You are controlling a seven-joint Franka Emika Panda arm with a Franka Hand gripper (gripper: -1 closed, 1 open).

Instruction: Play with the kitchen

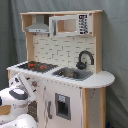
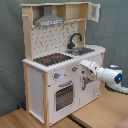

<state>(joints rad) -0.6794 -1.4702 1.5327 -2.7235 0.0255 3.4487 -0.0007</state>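
Your arm (image 2: 102,74) reaches to the toy kitchen's (image 2: 60,60) front panel, beside the right knob; gripper (image 2: 81,68) opening can't be told. Grey curtain (image 2: 112,30) behind.

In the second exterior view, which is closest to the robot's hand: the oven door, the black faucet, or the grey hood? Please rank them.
From the gripper at the kitchen's front:
1. Oven door, just below, toward the second exterior view's left.
2. Black faucet, above on the counter.
3. Grey hood, at the top, farthest.

I see a grey curtain (image 1: 117,45) hanging as the backdrop in both exterior views. In the second exterior view, a wooden tabletop (image 2: 100,112) shows a dark seam (image 2: 76,120) between its boards.
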